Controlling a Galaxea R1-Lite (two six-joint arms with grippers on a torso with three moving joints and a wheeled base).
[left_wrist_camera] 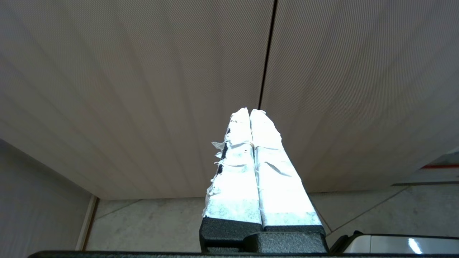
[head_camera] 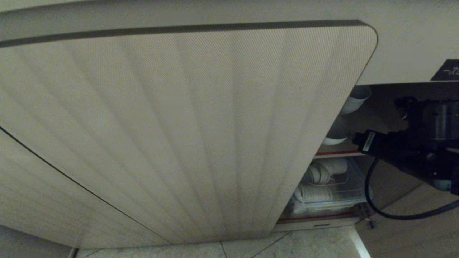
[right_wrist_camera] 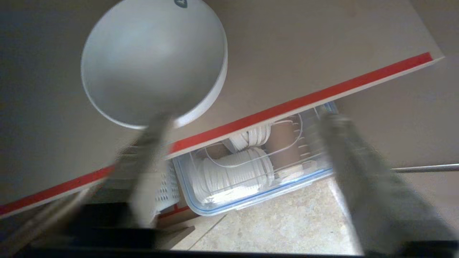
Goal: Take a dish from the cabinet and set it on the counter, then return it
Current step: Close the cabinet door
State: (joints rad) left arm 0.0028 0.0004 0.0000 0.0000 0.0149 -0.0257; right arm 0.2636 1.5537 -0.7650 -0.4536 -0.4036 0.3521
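Note:
The cabinet's ribbed beige door [head_camera: 179, 136] is shut and fills most of the head view. Beside it, a white bowl-shaped dish [right_wrist_camera: 150, 61] sits on the brown shelf with the red front edge [right_wrist_camera: 287, 105]. Two such dishes show in the head view, one low [head_camera: 335, 138] and one higher [head_camera: 355, 98]. My right arm [head_camera: 423, 143] reaches in from the right. My right gripper [right_wrist_camera: 244, 120] is open and empty just in front of the shelf edge, one finger [right_wrist_camera: 154, 143] overlapping the dish's near rim. The cream counter [head_camera: 405, 53] runs above the opening. My left gripper [left_wrist_camera: 250, 111] is shut, parked facing closed ribbed doors.
Under the shelf a clear box with a blue rim [right_wrist_camera: 251, 200] holds several stacked white plates in a wire rack [head_camera: 326, 190]. A white perforated basket [right_wrist_camera: 166, 186] sits beside it. A black cable [head_camera: 373, 200] hangs from my right arm. Pale tile floor [right_wrist_camera: 287, 222] lies below.

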